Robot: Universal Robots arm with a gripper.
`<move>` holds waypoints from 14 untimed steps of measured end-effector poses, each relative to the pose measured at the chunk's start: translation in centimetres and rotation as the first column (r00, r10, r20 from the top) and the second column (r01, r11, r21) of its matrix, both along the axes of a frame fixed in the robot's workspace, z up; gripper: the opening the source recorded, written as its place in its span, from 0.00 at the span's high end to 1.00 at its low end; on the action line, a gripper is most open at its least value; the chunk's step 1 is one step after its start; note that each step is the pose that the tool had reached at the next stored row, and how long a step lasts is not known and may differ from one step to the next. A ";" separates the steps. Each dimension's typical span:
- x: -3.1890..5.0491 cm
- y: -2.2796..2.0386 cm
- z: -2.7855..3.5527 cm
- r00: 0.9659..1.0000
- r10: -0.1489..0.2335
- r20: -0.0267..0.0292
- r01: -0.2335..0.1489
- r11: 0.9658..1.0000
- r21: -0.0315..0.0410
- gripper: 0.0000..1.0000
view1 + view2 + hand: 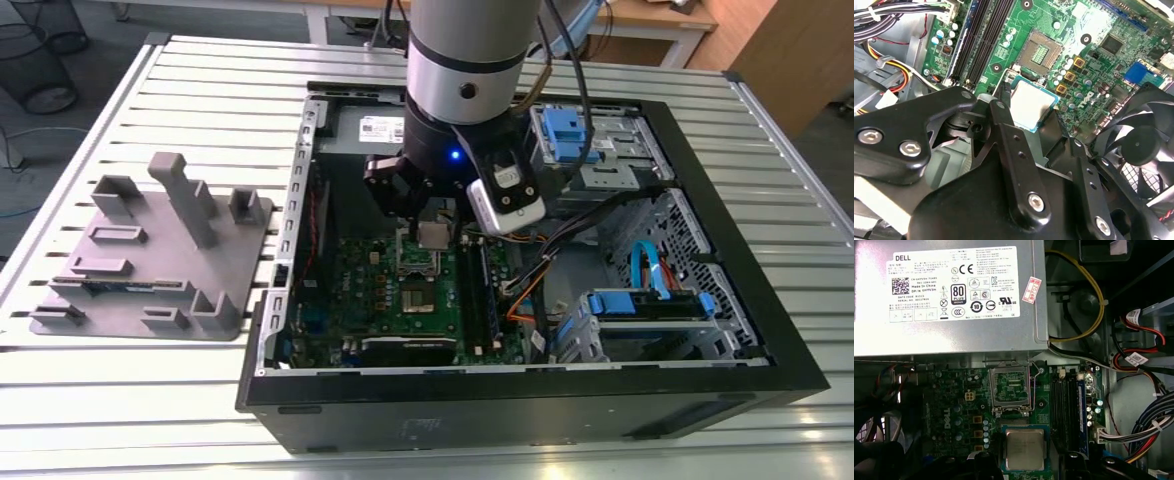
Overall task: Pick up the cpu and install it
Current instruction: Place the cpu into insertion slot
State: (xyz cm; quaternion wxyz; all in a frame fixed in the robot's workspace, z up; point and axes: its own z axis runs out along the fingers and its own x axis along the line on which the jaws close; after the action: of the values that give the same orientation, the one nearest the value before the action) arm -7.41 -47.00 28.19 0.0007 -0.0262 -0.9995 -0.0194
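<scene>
black two-finger claw (1030,114) is pinching the small flat square cpu (1031,102), the one with the shiny silver-grey top and thin green edge, a finger on each side. it's inside the open black computer case (534,410), held over the green motherboard (959,405) right beside the open silver metal socket frame (1010,390). the grey moulded plastic tray (147,250) sits on the slatted metal counter (134,400), on the exterior view's left.

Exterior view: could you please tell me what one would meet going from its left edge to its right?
Grey tray → cpu, held in the gripper over the motherboard → white camera → blue drive caddy.
</scene>
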 end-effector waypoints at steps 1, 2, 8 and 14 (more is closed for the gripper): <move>0.00 0.00 0.00 1.000 0.000 0.000 0.000 1.000 0.000 0.53; 0.00 0.00 0.00 1.000 0.000 0.000 0.000 1.000 0.000 0.53; 0.00 0.00 -0.92 1.000 0.002 0.000 -0.002 1.000 0.000 0.53; 0.00 0.00 -1.87 1.000 0.011 0.000 -0.011 1.000 0.000 0.53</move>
State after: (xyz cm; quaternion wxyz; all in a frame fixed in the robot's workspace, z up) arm -7.41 -47.00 26.32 0.0008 -0.0205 -0.9996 -0.0194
